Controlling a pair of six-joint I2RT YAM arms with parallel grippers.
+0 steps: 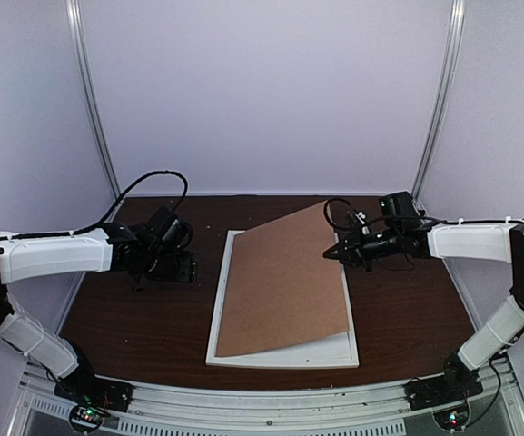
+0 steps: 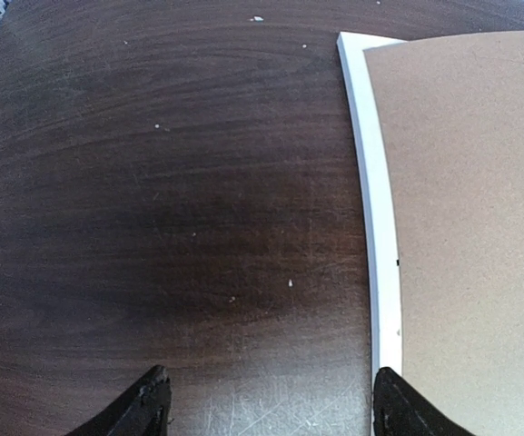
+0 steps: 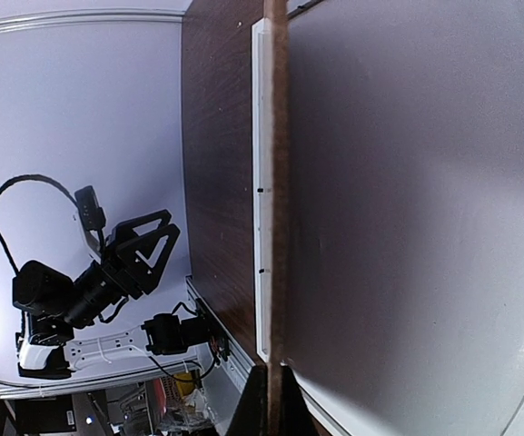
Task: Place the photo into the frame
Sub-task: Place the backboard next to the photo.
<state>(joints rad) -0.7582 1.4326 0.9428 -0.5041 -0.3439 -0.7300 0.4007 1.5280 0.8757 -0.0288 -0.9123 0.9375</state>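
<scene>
The frame (image 1: 280,356) lies flat in the middle of the table, its white rim showing along the near and left sides. A brown backing board (image 1: 284,282) leans over it, raised at its far right corner and resting low at the near left. My right gripper (image 1: 337,252) is shut on that raised edge; the right wrist view shows the board edge-on (image 3: 277,182) pinched between the fingers, with the frame's rim (image 3: 260,136) beside it. My left gripper (image 2: 271,400) hangs open over bare table just left of the frame's rim (image 2: 375,209). The photo is out of view.
Dark wooden table (image 1: 134,318) with pale walls close on three sides. To the right of the held board, the right wrist view shows only a grey shaded surface (image 3: 407,227). The left arm (image 3: 107,272) shows across the table in that view.
</scene>
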